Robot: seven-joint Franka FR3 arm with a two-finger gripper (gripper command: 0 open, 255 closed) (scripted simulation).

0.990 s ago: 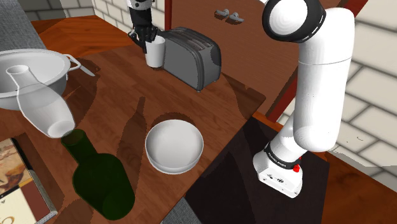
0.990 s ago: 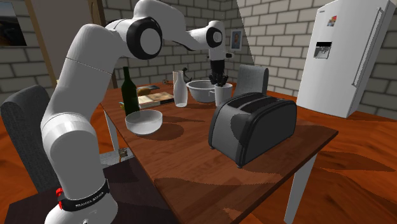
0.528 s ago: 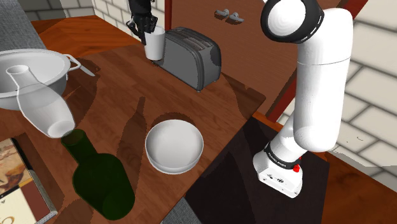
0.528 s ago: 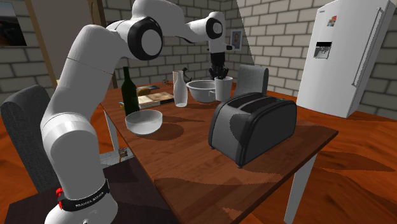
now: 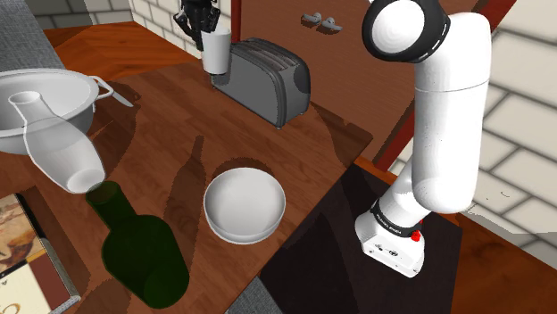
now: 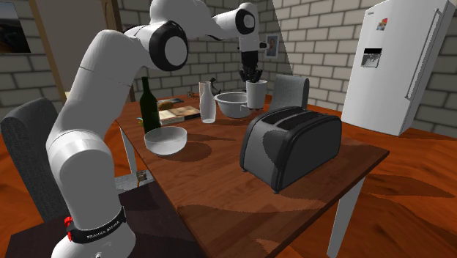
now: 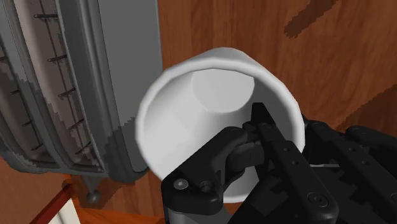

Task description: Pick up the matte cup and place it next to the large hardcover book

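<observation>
The white cup [image 5: 217, 50] hangs above the table's far end beside the dark toaster [image 5: 269, 80], clear of the wood. My gripper [image 5: 206, 29] is shut on its rim from above. In the wrist view one finger [image 7: 232, 153] sits inside the cup [image 7: 203, 108] and the other presses the wall from outside, where my gripper [image 7: 257, 131] pinches the rim. In the second exterior view my gripper [image 6: 251, 78] holds the cup [image 6: 256, 94] over the table behind the toaster [image 6: 293, 146]. The large book [image 5: 22, 250] lies at the shoulder view's lower left; the book [image 6: 178, 110] rests beside the bottle.
A green bottle [image 5: 138, 245], a pale carafe [image 5: 55, 147] and a grey handled bowl [image 5: 49, 107] stand between cup and book. A white bowl [image 5: 244, 207] sits mid-table. A chair [image 6: 291, 89] and a fridge [image 6: 403, 66] stand beyond the table.
My gripper has risen with the cup clasped in it, lifting it off the table beside the toaster. Everything else on the table stays put.
</observation>
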